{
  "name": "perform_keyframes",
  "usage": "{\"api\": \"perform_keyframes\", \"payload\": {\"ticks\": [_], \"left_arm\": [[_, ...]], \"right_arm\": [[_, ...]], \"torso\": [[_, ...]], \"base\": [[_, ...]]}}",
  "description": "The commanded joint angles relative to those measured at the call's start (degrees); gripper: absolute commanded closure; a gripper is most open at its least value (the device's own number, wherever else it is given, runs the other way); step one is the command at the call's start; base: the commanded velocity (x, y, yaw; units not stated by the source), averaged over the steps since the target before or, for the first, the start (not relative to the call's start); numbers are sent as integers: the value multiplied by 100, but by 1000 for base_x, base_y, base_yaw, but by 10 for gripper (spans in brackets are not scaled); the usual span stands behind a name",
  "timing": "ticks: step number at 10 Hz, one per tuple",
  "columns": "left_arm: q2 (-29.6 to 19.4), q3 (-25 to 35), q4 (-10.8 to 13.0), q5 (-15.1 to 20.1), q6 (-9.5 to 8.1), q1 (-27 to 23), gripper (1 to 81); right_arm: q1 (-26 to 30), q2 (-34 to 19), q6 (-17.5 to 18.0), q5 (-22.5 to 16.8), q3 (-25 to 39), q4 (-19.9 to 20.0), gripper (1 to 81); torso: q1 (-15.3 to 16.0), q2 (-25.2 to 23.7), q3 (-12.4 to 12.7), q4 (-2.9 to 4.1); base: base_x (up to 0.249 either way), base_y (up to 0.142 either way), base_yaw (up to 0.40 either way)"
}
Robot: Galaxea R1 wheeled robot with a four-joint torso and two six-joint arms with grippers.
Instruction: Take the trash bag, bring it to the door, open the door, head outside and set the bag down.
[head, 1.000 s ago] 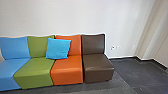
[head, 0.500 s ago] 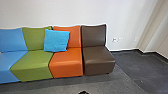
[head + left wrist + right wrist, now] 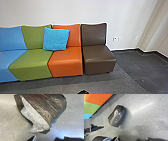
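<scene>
The bag (image 3: 46, 108) lies on the floor (image 3: 142, 114) in front of the seats, with nothing holding it. The step in hand looks to be the pick-up. The left gripper (image 3: 103, 127) is near the bag but not touching, its jaws apart and empty. The right gripper (image 3: 132, 138) also has its jaws well spread, with nothing between them.

The robot would do best to lower the left gripper over a gathered fold of the dark film, close on a thick bunch and lift slowly. A pinch of one thin layer could slip or tear. The pale liner (image 3: 37, 120) bulges from the mouth, so taking it alone might pull it out and leave the bag behind. Lifting with the mouth uppermost should keep the contents in, and the wrist should stay high enough to spare the tips a knock on the floor.

The bag is a lumpy, rounded bundle of dark, glossy film, streaked with fine creases that catch the light. The liner is crumpled, whitish and partly see-through. The floor is grey, speckled and hard-looking. The brown seat (image 3: 99, 60) and orange seat (image 3: 65, 62) are smooth, leather-like blocks with gently dipped backs; the cushion (image 3: 56, 39) is a soft, blue square, leaning askew.
</scene>
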Motion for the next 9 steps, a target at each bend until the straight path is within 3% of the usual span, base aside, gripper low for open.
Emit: {"api": "perform_keyframes", "payload": {"ticks": [1,2,6,7,8,9], "left_arm": [[-40,-9,-136,514,-93,-799,10],[-23,-9,-136,514,-112,-886,10],[-49,-18,-128,874,-173,-1255,10],[-67,-18,-136,927,-182,-1387,10],[-84,-18,-145,1042,-191,-1545,10],[-84,-9,-128,1156,-331,-1765,10]], "right_arm": [[467,-320,28,-323,100,119,10],[476,-320,28,-323,117,119,10],[600,-355,89,-341,205,128,10],[600,-372,89,-341,223,128,10],[600,-381,89,-341,223,119,10],[600,-390,89,-341,223,111,10]], "torso": [[352,-545,0,0],[481,-752,-411,0],[896,-1439,-982,0],[1036,-1659,-1008,0],[1163,-1860,-846,0],[1254,-2009,-964,0]], "base": [[0,0,0],[0,0,0],[0,0,0],[0,0,0],[0,0,0],[0,0,0]]}}
